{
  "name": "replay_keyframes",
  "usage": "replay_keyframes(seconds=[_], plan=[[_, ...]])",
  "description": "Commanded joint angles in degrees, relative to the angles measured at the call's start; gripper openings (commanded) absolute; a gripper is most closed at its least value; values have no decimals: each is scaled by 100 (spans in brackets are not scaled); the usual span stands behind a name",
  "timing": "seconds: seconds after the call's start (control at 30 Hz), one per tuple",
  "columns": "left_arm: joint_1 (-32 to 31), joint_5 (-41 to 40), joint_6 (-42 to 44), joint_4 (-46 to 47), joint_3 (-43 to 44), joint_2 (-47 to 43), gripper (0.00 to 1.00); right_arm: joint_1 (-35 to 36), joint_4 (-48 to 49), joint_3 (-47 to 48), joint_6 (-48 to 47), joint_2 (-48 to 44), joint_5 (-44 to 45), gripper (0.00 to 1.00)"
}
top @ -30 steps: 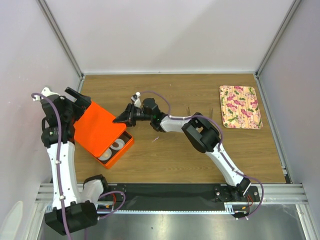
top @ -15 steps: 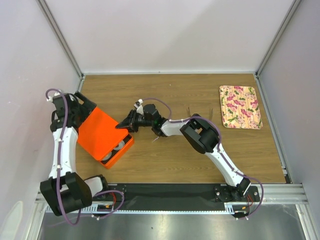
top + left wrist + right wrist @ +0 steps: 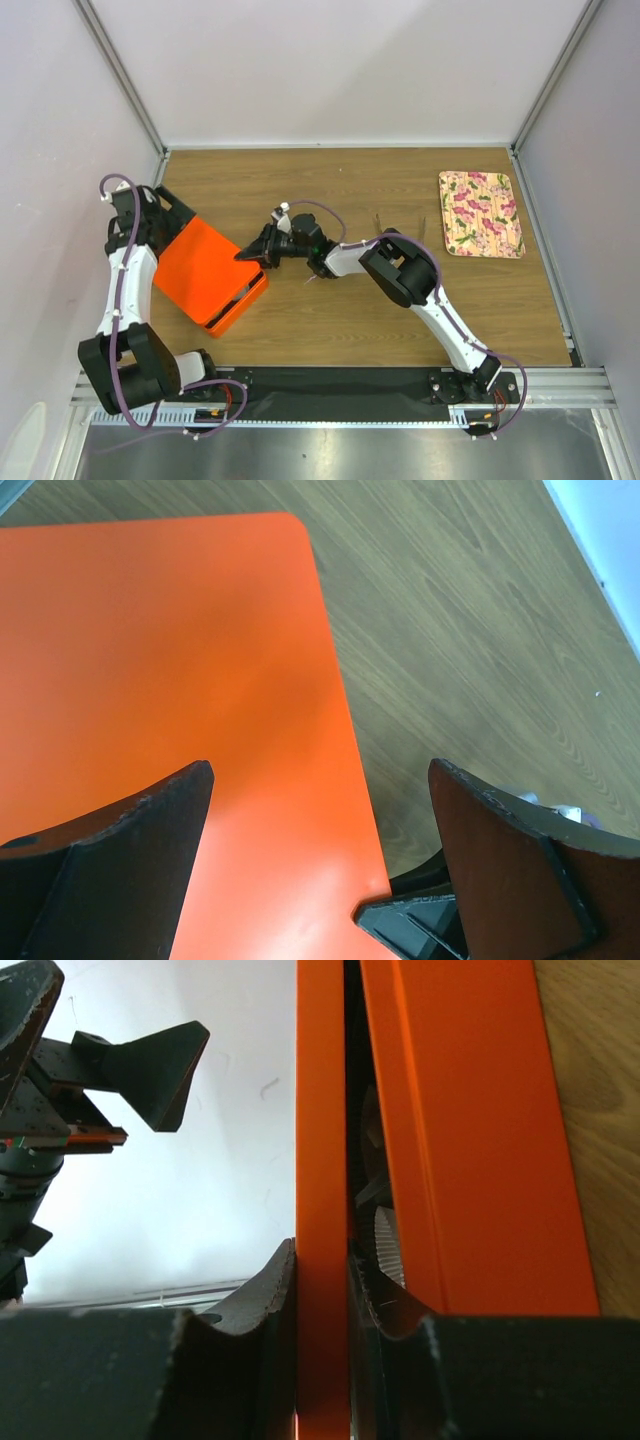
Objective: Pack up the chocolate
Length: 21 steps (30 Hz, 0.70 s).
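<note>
An orange box [image 3: 243, 302] lies on the left of the wooden table with its orange lid [image 3: 200, 268] nearly down over it. My right gripper [image 3: 247, 255] is shut on the lid's right edge [image 3: 320, 1160]. In the right wrist view a narrow gap shows between the lid and the box wall [image 3: 470, 1140], with a pleated white paper cup [image 3: 388, 1245] inside. The chocolate is hidden. My left gripper [image 3: 163, 215] is open and empty, just above the lid's far left part [image 3: 160, 680]; the right gripper's tip [image 3: 410, 925] shows at the lid's edge.
A floral-patterned plate [image 3: 481, 213] lies at the far right of the table. The enclosure wall stands close behind the left arm.
The lid has come down over the box, hiding the white cups seen a second ago. The left arm has swung in towards the lid's far left corner. The right gripper has shifted slightly right.
</note>
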Motion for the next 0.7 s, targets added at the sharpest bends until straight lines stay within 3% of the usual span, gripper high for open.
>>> replay_keyframes(seconds=[0.0,0.17,0.67], plan=[[35,-97,185,117,33,115,95,-67,508,-94,135,-280,64,0],[35,-159,229,73,24,203,95,-85,482,-208,73,-342,73,0],[35,-431,273,-102,-37,493,95,-76,131,-226,-216,-535,64,31]])
